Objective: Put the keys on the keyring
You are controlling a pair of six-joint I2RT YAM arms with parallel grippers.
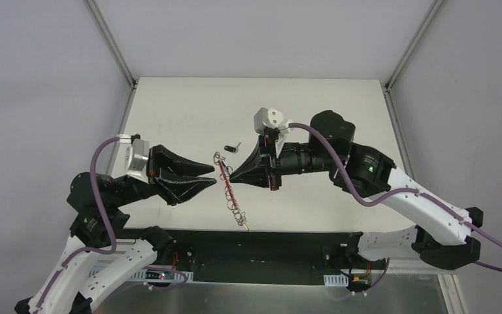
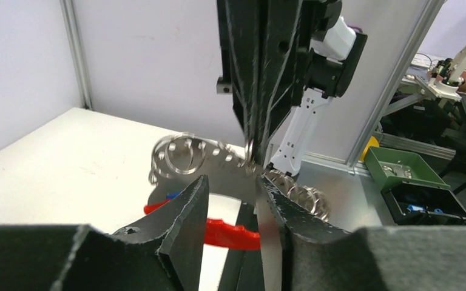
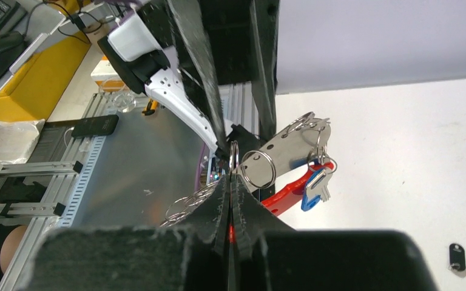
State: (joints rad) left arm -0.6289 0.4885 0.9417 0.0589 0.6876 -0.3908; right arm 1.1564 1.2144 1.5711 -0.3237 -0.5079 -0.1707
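The right gripper point(image 1: 233, 176) has its fingers pressed together, pinching one thin wire ring of the keyring point(image 1: 227, 186), which hangs between the two grippers over the middle of the table point(image 1: 170, 118). The left gripper point(image 1: 213, 178) faces it from the other side with its fingers spread. A flat metal plate point(image 2: 230, 176) on the keyring sits in the gap between them. A curved red strap point(image 3: 285, 193) and the key with the blue head point(image 3: 313, 193) hang from the bunch. More linked rings trail toward the table's near edge. The key with the black head point(image 1: 233, 148) lies flat on the table, apart from the keyring, on its far side.
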